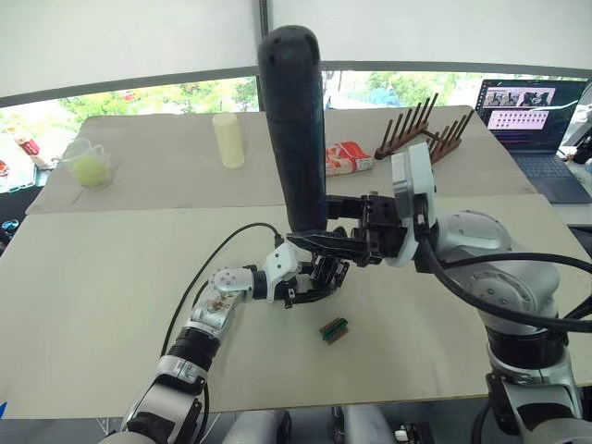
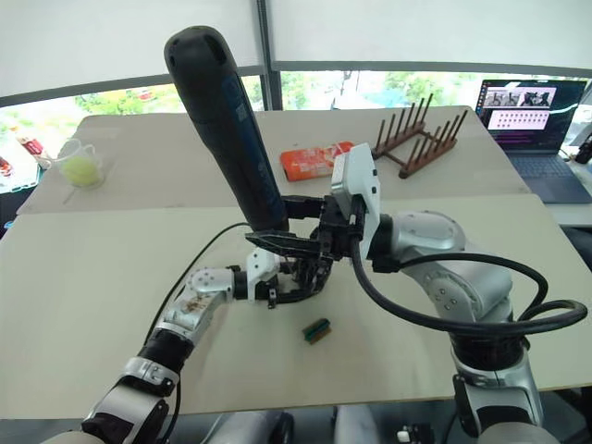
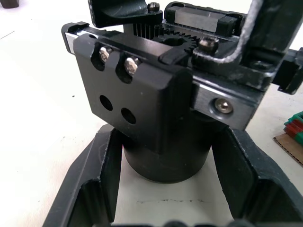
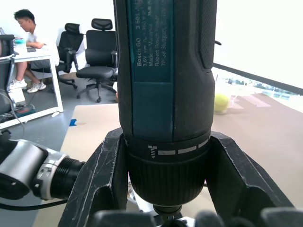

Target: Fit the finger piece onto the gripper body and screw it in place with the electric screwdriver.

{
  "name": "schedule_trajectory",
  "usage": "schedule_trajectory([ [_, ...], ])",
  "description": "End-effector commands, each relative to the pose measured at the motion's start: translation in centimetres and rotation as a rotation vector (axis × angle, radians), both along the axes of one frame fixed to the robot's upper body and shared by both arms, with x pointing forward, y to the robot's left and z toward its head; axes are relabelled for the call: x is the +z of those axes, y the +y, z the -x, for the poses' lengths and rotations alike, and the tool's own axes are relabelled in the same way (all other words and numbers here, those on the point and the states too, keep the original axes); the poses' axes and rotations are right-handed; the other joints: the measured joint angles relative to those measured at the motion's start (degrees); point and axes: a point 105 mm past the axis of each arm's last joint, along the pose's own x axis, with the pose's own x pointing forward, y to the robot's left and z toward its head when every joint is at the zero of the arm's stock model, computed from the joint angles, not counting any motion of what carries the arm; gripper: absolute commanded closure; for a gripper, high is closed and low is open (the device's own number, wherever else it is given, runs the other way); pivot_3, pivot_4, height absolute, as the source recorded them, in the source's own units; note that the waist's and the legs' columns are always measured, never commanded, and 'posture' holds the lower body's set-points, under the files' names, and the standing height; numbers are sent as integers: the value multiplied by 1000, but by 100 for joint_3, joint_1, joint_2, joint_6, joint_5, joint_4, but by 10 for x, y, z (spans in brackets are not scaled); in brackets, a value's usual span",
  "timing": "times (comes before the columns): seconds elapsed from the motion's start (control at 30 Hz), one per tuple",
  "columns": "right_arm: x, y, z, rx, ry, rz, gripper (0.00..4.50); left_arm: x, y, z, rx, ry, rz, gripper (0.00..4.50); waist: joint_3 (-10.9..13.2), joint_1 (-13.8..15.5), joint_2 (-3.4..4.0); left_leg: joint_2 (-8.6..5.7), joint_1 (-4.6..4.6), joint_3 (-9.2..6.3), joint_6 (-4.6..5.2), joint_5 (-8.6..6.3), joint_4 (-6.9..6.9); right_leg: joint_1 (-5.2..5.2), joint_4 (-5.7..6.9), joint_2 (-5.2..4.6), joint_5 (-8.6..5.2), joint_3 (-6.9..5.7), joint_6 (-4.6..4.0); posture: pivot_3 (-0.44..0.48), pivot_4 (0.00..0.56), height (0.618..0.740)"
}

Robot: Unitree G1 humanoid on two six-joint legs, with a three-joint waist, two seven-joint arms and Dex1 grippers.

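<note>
Left eye view: the right gripper (image 1: 326, 242) is clamping the electric screwdriver (image 1: 294, 129) near its lower end, holding it upright, slightly tilted, with its rounded butt pointing up and the bit end directed down. Right wrist view is confirming this grip: both fingers (image 4: 104, 179) are pressing against the dark collar of the tool on either side.

Directly beneath, the left gripper (image 1: 317, 280) is holding the gripper body (image 3: 156, 109) above the table (image 1: 92, 305). Left wrist view is showing its fingers (image 3: 99, 184) closed around the rounded base of that body, with two screws seated in the black block on top and two holes below them standing vacant. The finger piece cannot be told apart from the rest of the black mechanism.

A small green-brown block (image 1: 334, 329) is lying on the table just in front of the two grippers, apart from both.
</note>
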Motion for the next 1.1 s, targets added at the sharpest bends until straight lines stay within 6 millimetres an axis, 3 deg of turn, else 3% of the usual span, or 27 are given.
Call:
schedule_trajectory([
  [0.03,12,3,6,26,-94,-22,2595,-3,-3,1,-14,5,-16,2228,0,-3,0,0,0,0,0,0,0,0,0,0,0,1,0,0,150,740],
  [1.1,-4,4,-2,13,-94,10,2595,3,0,0,-10,0,-5,2228,0,-14,0,1,1,0,0,0,-1,-1,1,2,0,0,1,0,150,740],
])
